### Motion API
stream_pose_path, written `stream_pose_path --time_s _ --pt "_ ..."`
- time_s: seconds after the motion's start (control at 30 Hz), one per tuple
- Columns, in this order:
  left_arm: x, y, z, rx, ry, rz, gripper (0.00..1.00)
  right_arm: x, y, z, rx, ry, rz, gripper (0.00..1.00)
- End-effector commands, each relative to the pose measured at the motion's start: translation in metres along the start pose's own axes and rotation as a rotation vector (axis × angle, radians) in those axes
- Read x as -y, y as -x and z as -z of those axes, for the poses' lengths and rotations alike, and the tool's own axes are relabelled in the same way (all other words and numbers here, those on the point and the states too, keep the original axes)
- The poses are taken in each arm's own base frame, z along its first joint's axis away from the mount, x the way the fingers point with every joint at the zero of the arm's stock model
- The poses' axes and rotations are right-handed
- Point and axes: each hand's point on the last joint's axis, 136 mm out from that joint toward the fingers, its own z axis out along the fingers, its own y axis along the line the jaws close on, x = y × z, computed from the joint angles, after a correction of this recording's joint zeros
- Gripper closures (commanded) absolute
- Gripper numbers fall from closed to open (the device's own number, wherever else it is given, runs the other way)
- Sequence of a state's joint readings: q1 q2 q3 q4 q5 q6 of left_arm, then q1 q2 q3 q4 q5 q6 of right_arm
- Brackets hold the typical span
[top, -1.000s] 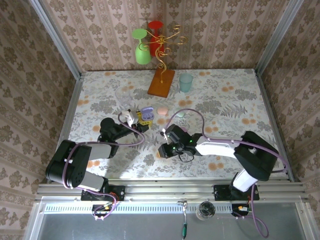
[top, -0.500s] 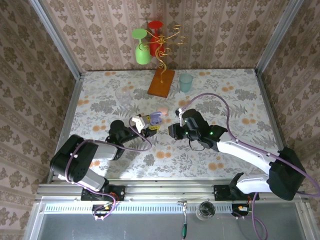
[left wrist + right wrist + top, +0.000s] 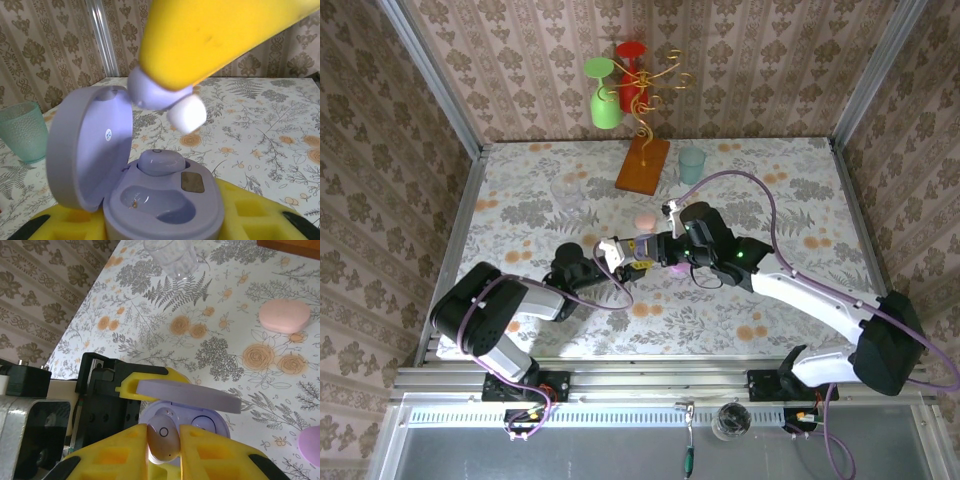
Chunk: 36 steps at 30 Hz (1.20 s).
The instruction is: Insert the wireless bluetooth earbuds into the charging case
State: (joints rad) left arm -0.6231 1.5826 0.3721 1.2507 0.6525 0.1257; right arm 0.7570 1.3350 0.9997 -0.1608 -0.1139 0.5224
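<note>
Starting at the left side of the worktop, we've got a clear glass (image 3: 570,190) standing toward the back edge. Nearer the middle, the left claw (image 3: 618,250) is closed tight on the base of a lilac case (image 3: 165,210), with yellow foam pads (image 3: 252,212) pressing it from both sides. The case is held above the middle of the worktop, with its lid (image 3: 90,150) flipped up. One earbud (image 3: 160,162) sits in the far pocket, and the near pocket (image 3: 155,202) is bare.

A bit further right, a wooden stand (image 3: 642,165) with wire arms sits at the back edge, with a green cup and a red cup hung on it. A pink case (image 3: 645,220) lies flat just in front of it.

Then there's the right claw (image 3: 655,247), reaching in from the right with its pads nearly together, pinching a second earbud (image 3: 161,437). That one hangs just above the open case, close to the lid, and it isn't in a pocket. From the left wrist we see its white tip (image 3: 187,114) pointing down and clear of the case.

A pale green tumbler (image 3: 691,165) stands at the back edge, right of the stand.
</note>
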Motion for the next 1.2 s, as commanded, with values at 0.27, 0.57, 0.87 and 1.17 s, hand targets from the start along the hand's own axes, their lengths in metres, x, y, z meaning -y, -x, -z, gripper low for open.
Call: stream_pose_path --time_s 0.27,0.57,0.87,1.17 --pt "0.001 0.013 -0.007 0.041 -0.008 -0.056 0.65 -0.013 0.005 -0.011 -0.01 0.056 -0.003 0.78" --pt "0.002 0.016 -0.006 0.047 -0.009 -0.059 0.65 -0.008 -0.007 -0.025 -0.046 0.044 -0.011 0.78" --pt "0.002 0.017 -0.006 0.049 -0.012 -0.059 0.66 0.0 -0.007 -0.029 -0.026 0.008 -0.056 0.79" --pt "0.0 0.02 -0.008 0.056 -0.008 -0.061 0.66 -0.002 -0.009 -0.026 -0.023 0.022 -0.082 0.68"
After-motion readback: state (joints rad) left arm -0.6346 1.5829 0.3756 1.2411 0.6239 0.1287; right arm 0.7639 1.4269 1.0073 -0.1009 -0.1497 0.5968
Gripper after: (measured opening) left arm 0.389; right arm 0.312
